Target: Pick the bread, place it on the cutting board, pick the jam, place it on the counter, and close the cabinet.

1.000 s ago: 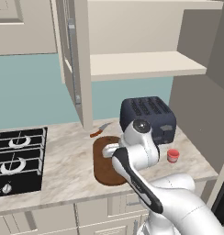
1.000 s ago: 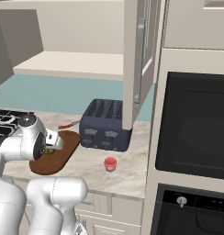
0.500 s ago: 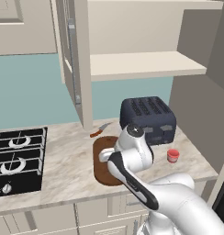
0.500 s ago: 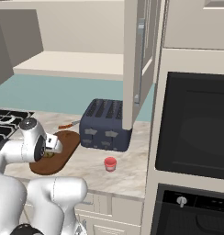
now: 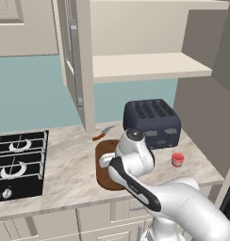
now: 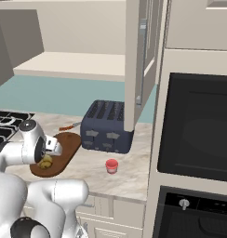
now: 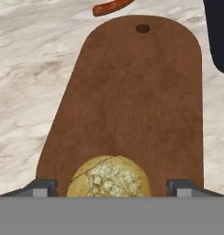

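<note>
The bread roll [image 7: 110,176] is seen resting on the cutting board [image 7: 137,101], between the spread, empty jaws of the tool [image 7: 111,186]; placement is judged done; next, the open cabinet is to be closed.

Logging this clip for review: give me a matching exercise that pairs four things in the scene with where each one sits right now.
Things:
1. bread
2. jam
3. toaster
4. knife

Places:
A. on the counter, in front of the toaster's right corner
B. on the near end of the cutting board, between the open end effector fingers
C. on the counter just past the board's far end
D. at the back of the counter, below the open cabinet shelf

Pairs: 1-B, 2-A, 3-D, 4-C
</note>
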